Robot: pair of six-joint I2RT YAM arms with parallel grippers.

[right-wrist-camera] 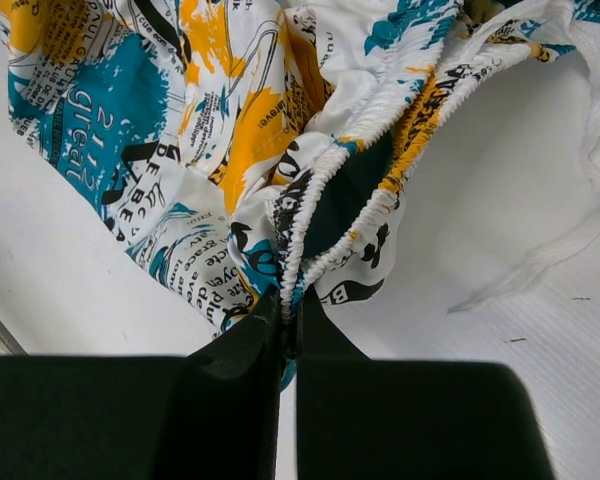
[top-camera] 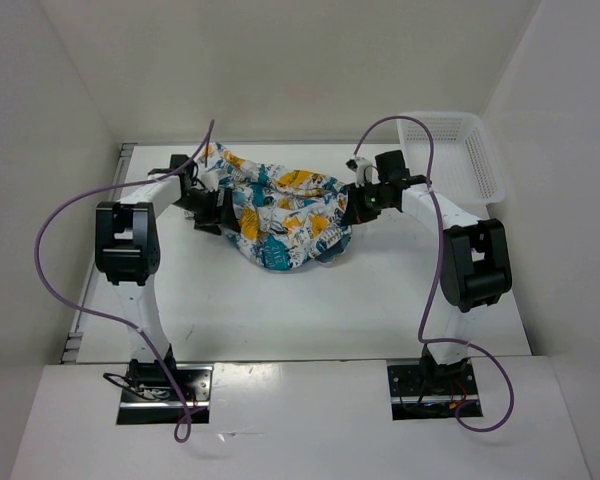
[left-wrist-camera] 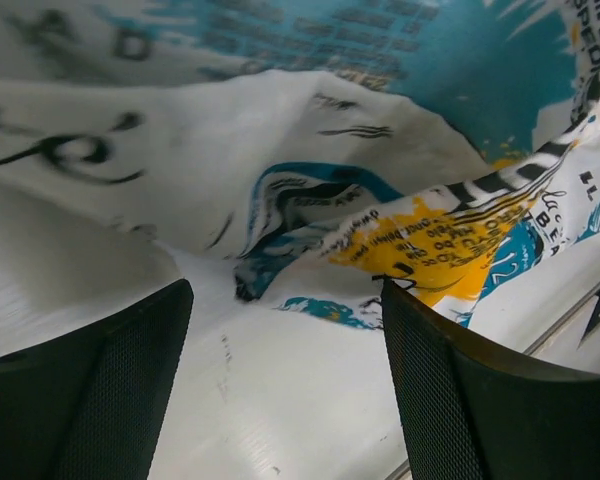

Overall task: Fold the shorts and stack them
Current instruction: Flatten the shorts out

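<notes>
**Left gripper [left-wrist-camera: 285,305] needs an edge of the shorts [top-camera: 280,215]**

The right gripper [right-wrist-camera: 288,322] is pinched tight on the elastic waistband [right-wrist-camera: 320,215], and the shorts lie bunched on the table [top-camera: 280,320] ahead of it. The left gripper gapes and holds nothing, with cloth just beyond its fingertips. I'd have it take one edge, not a wad. A loose drawstring [right-wrist-camera: 540,255] trails beside the right gripper. The basket [top-camera: 485,165] stands off to that arm's outer side.

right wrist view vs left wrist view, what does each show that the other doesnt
Only right wrist: the right gripper shut on the elastic waistband of the shorts, and a white drawstring trailing on the table. Only left wrist: the left gripper open, holding nothing, with fabric lying ahead of it. Both: the printed shorts lying on the white table.
</notes>
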